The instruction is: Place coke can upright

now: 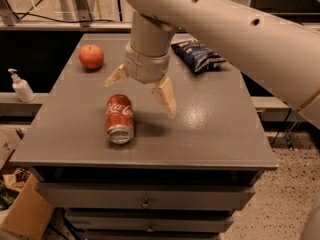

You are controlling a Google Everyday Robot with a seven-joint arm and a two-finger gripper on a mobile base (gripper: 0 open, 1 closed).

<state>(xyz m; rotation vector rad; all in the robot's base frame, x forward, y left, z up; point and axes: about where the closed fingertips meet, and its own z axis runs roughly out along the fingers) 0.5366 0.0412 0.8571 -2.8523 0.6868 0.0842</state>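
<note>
While the can lies sideways near the front edge of the table, our hand hovers wide open and empty just behind it, so we likely lower to grasp.

The big pale arm comes in from the right and slants up to the left. Its round wrist points down. At the end sits the gripper, hanging low near the middle. Its two tan fingers are spread wide apart, one to each side.
</note>
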